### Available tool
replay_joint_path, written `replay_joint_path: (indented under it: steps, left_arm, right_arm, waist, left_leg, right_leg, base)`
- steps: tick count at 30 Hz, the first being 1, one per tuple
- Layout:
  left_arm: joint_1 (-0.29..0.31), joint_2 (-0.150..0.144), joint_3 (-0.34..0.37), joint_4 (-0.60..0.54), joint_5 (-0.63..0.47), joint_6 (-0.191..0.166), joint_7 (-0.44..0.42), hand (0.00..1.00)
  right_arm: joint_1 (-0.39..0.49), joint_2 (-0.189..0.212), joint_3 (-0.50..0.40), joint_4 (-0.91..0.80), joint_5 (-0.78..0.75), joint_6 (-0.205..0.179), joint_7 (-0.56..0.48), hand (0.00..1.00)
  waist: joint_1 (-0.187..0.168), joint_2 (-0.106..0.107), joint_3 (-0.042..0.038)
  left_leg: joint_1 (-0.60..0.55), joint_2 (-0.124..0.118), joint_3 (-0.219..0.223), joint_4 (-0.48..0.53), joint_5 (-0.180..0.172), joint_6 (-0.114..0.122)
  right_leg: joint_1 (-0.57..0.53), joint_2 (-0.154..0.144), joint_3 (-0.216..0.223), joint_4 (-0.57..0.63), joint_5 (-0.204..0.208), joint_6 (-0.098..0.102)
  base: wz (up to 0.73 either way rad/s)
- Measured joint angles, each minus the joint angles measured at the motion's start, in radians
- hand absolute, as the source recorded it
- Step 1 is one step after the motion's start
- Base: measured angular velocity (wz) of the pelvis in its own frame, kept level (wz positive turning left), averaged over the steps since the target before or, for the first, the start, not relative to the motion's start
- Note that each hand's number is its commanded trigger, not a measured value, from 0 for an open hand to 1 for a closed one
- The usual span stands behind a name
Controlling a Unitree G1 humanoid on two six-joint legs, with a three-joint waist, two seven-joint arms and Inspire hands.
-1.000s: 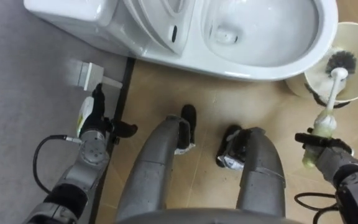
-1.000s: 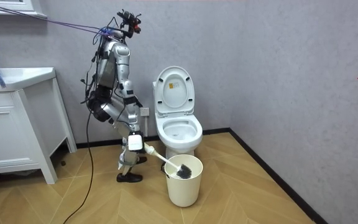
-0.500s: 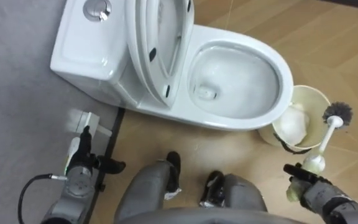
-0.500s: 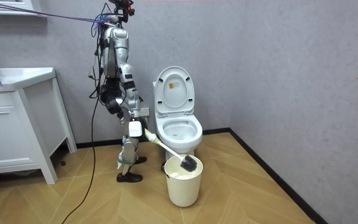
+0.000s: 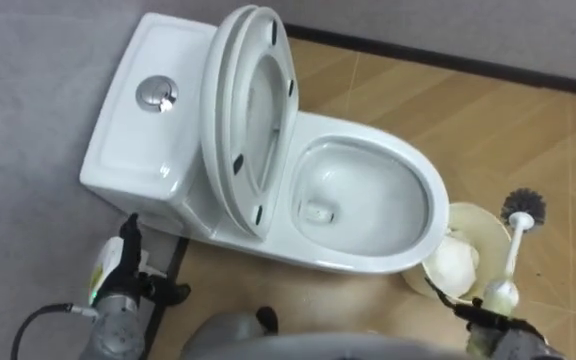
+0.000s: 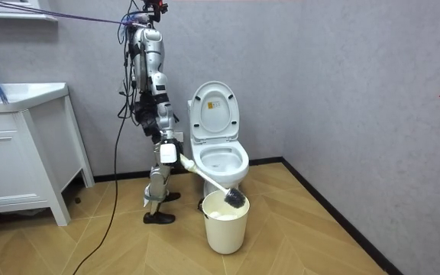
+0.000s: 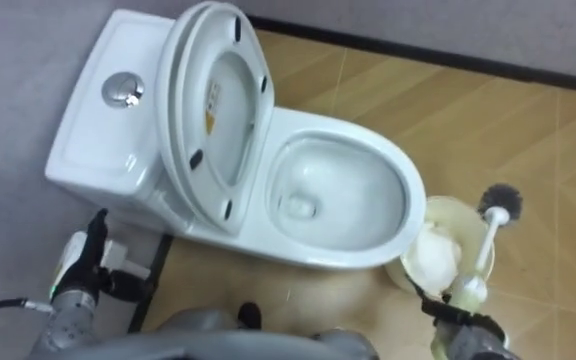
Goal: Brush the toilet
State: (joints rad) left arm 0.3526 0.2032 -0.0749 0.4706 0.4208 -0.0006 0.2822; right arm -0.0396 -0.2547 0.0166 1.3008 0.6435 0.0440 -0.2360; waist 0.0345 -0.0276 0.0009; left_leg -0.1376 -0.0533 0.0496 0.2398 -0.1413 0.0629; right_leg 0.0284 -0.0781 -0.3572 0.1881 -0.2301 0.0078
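Straightening up, brush [image 5: 513,246] higher over bin [image 5: 490,238]

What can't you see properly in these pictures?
- Right hand: cut off by the eye views' bottom edge and too small in the room view, so its grip on the toilet brush is unclear.
- Left hand: seen from the back, so its front is hidden.
- White lump in the bin: too small to tell what it is.
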Motion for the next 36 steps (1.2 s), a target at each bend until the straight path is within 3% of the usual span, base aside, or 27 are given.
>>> replay_joint_path:
  steps: [6,9,13,15,17,18,19,22,30,36]
  left_arm:
    - [0.095,0.003,0.009,-0.175,0.099,0.001,0.043,0.00]
    - [0.100,0.007,0.034,-0.235,0.167,0.002,0.043,0.00]
    - [0.105,0.030,0.043,-0.326,0.212,0.002,0.043,0.00]
    - [0.104,0.043,0.043,-0.358,0.220,0.002,0.044,0.00]
    - [0.098,0.056,0.036,-0.393,0.232,-0.014,0.058,0.00]
    - [0.083,0.055,0.029,-0.422,0.249,-0.038,0.065,0.00]
    - [0.059,0.056,0.020,-0.436,0.267,-0.071,0.079,0.00]
    - [0.008,0.058,-0.023,-0.438,0.281,-0.113,0.102,0.00]
    - [-0.002,0.059,-0.081,-0.438,0.290,-0.141,0.099,0.00]
    - [0.015,0.064,-0.119,-0.428,0.291,-0.161,0.097,0.00]
  right_arm:
    - [0.004,0.000,0.007,-0.054,-0.198,-0.023,-0.009,1.00]
    - [0.005,0.000,0.007,-0.059,-0.316,-0.040,-0.009,1.00]
    - [-0.002,-0.003,0.015,-0.064,-0.426,-0.044,0.001,1.00]
    - [-0.022,-0.004,0.034,-0.060,-0.463,-0.044,0.011,1.00]
    - [-0.043,-0.004,0.040,-0.060,-0.511,-0.045,0.025,1.00]
    - [-0.054,-0.005,0.040,-0.060,-0.551,-0.047,0.033,1.00]
    - [-0.062,-0.005,0.040,-0.062,-0.592,-0.053,0.041,1.00]
    - [-0.066,-0.007,0.050,-0.067,-0.636,-0.084,0.044,1.00]
    - [-0.068,-0.034,0.060,-0.071,-0.700,-0.100,0.045,1.00]
    - [-0.070,-0.043,0.082,-0.075,-0.838,-0.119,0.045,1.00]
  waist:
    - [0.007,-0.008,0.0008]
    - [0.008,-0.011,0.0040]
    - [0.034,-0.013,0.0083]
    - [0.035,-0.011,0.0152]
    - [0.035,-0.008,0.0185]
    - [0.035,-0.006,0.0190]
    - [0.036,-0.006,0.0184]
    - [0.046,0.001,0.0142]
    - [0.054,0.015,0.0059]
    - [0.055,0.015,0.0083]
  left_leg:
    - [0.009,-0.001,-0.010,-0.002,-0.001,-0.002]
    - [0.013,-0.007,-0.028,0.000,-0.001,-0.001]
    - [0.012,-0.010,-0.037,0.010,0.000,0.000]
    - [0.011,-0.010,-0.041,0.017,0.000,0.000]
    - [0.006,-0.011,-0.046,0.025,0.000,0.001]
    - [0.002,-0.011,-0.048,0.031,-0.001,0.001]
    - [0.002,-0.010,-0.047,0.032,-0.001,0.001]
    - [0.005,-0.009,-0.040,0.031,-0.002,0.002]
    - [0.012,-0.006,-0.034,0.023,-0.002,0.002]
    - [0.018,-0.006,-0.030,0.016,-0.002,0.002]
  right_leg:
    - [0.012,0.001,0.000,-0.002,0.001,0.000]
    - [0.024,0.001,-0.004,-0.003,0.000,0.001]
    - [0.029,-0.003,-0.009,-0.001,0.001,0.001]
    - [0.029,-0.006,-0.009,0.000,0.001,0.002]
    - [0.027,-0.006,-0.009,-0.001,0.001,0.002]
    - [0.027,-0.005,-0.009,-0.001,0.001,0.002]
    - [0.027,-0.005,-0.008,0.000,0.001,0.002]
    - [0.026,-0.005,-0.002,0.002,0.001,0.002]
    - [0.025,-0.006,0.000,0.016,0.002,0.002]
    - [0.025,-0.007,0.004,0.020,0.002,0.002]
  base:
    - [0.05]
    - [0.15]
    - [0.07]
    - [0.05]
    - [0.02]
    - [0.00]
    - [0.00]
    - [-0.08]
    - [-0.02]
    - [-0.02]
